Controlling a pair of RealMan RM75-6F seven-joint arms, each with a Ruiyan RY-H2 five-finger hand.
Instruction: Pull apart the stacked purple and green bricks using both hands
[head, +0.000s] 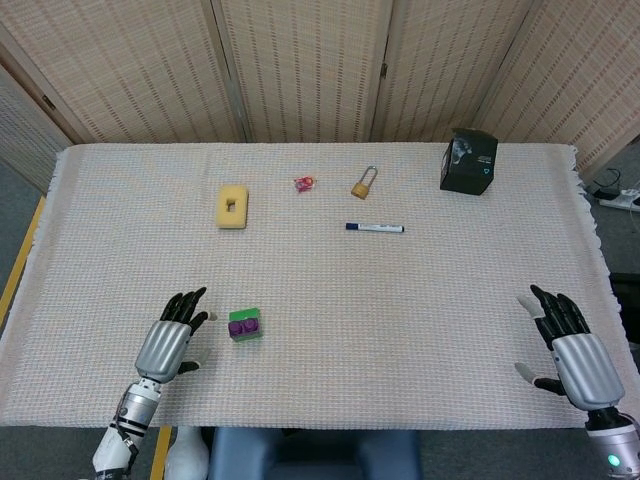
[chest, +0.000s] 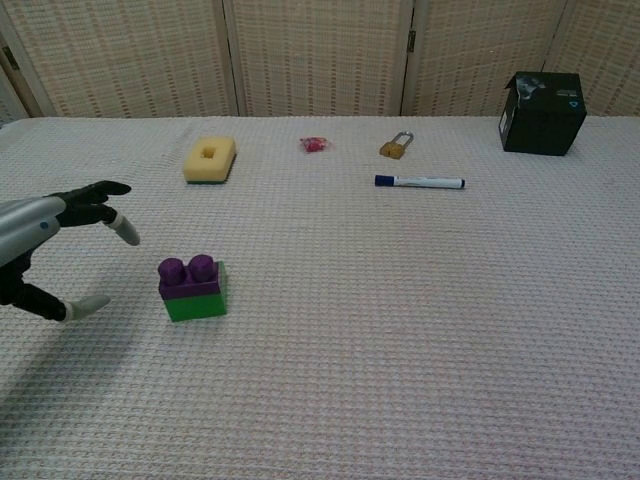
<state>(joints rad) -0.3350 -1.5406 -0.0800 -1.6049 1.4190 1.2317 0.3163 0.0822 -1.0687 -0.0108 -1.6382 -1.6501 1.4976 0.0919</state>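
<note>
A purple brick (head: 243, 325) (chest: 189, 276) is stacked on a green brick (head: 247, 331) (chest: 197, 301), near the table's front left. My left hand (head: 174, 340) (chest: 50, 240) hovers just left of the stack, fingers spread, holding nothing and not touching it. Far off at the front right corner, my right hand (head: 570, 352) is open too, palm down with fingers apart; the chest view does not show it.
At the back lie a yellow sponge (head: 232, 206) (chest: 210, 160), a small red object (head: 305, 183) (chest: 314, 145), a brass padlock (head: 362, 184) (chest: 396, 147), a blue marker (head: 375, 228) (chest: 419, 182) and a black box (head: 469, 161) (chest: 543, 112). A woven cloth (head: 420, 320) covers the table.
</note>
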